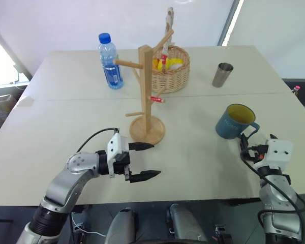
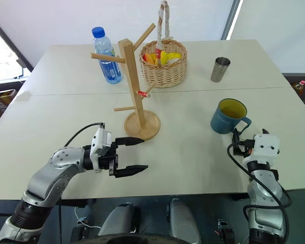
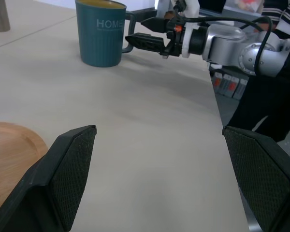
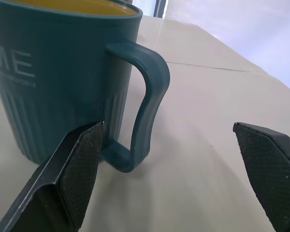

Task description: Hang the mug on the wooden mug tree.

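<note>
**Near the table's right edge: one mug, two spread grippers**

Near the table's (image 1: 193, 168) right edge stood one mug (image 1: 235, 122), upright; the right gripper (image 3: 147, 33) had fingers spread about its handle; one wooden mug tree (image 1: 147, 96) stood mid-table; the left gripper (image 1: 145, 161) gaped empty beside its base.

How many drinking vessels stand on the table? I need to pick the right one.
2: a dusty-blue ceramic mug with a yellow-green inside at the near right, and a small handleless steel tumbler behind it, right of the wicker basket.
</note>
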You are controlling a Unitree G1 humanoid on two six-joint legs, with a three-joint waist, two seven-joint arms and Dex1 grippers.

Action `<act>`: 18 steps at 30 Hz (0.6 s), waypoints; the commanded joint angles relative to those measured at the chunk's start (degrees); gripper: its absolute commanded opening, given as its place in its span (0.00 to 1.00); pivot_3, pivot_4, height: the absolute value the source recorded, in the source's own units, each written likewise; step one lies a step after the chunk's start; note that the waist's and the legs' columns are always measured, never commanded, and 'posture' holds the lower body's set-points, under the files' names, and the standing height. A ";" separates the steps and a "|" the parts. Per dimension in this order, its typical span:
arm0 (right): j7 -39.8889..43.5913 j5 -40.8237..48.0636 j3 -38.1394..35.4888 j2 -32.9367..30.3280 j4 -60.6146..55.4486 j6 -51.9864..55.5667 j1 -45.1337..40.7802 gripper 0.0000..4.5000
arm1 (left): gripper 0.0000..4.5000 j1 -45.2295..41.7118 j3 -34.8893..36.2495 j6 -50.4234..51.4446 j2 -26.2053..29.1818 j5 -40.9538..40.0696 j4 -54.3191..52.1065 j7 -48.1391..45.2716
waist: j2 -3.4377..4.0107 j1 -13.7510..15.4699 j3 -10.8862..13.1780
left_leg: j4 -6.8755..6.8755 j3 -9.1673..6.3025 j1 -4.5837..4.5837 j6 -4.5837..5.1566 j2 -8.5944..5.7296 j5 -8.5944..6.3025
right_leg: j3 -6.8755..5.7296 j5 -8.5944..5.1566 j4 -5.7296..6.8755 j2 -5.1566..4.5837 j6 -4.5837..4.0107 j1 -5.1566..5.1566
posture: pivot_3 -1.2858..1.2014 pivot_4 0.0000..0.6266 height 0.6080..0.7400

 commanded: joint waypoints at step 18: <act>1.21 1.47 0.02 -0.63 6.68 -0.17 -6.42 0.10 | 1.00 0.23 0.08 -2.56 -0.81 0.92 -3.04 3.86 | 0.00 -0.02 0.00 | 0.00 0.00 0.00 0.00 0.00 0.00 | 0.00 0.00 0.01 0.01 0.01 0.00 | 0.52 0.24 1.00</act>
